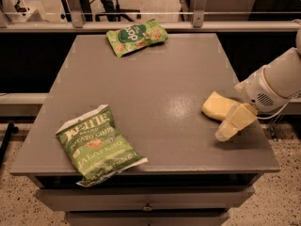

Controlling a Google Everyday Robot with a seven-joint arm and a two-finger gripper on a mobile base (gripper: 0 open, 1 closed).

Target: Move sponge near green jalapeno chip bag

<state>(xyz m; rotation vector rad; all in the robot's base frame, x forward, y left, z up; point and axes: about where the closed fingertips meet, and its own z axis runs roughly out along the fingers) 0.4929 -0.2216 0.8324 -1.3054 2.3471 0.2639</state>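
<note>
The soft, wavy-edged rectangular sponge point(217, 106) was pale yellow, and the gripper point(226, 132) just beside it, at the right edge of the plain matte grey table point(155, 79), was a paler cream below a white arm point(277, 81). The large crinkly green jalapeno chip bag point(96, 145) carried white lettering and white ragged edges, while the smaller glossy bag point(136, 34) was lighter green with a dark round logo

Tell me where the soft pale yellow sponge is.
The pale yellow sponge lies near the grey table's right edge in the camera view, with the gripper beside it.
</note>
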